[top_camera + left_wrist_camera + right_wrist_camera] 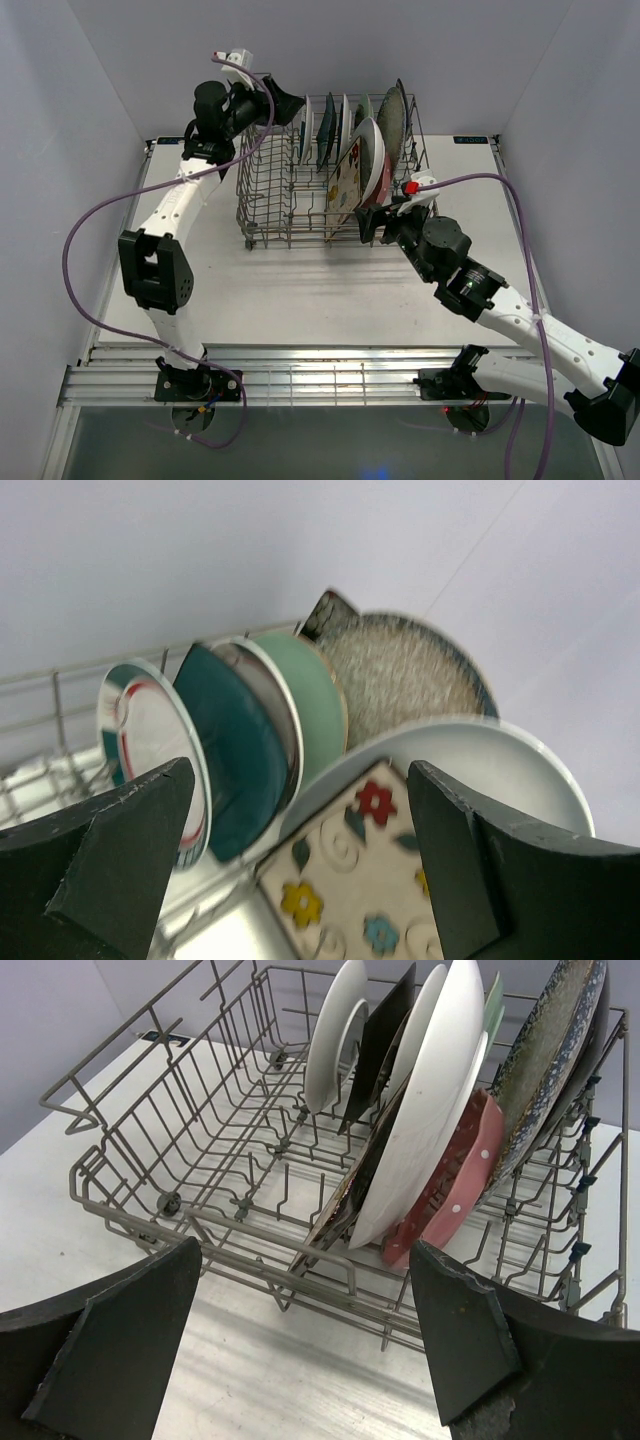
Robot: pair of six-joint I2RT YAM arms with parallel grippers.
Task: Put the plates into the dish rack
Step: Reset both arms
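Observation:
The grey wire dish rack (268, 212) stands mid-table with several plates upright in its right half. In the left wrist view they are a white rimmed round (150, 735), a teal square (238, 750), a mint green plate (318, 695), a speckled silver plate (405, 680), a big white oval (490, 765) and a floral square (345, 875). A pink dotted plate (452, 1182) leans behind the white one. My left gripper (288, 105) hovers open above the rack's far left corner. My right gripper (372, 222) is open and holds nothing, high at the rack's near right corner.
Purple cables (85, 225) loop off both arms. Pale walls close in the table at the left, back and right. A slatted metal rail (320, 380) runs along the near edge. The rack's front wire wall (300, 1250) stands just ahead of my right fingers.

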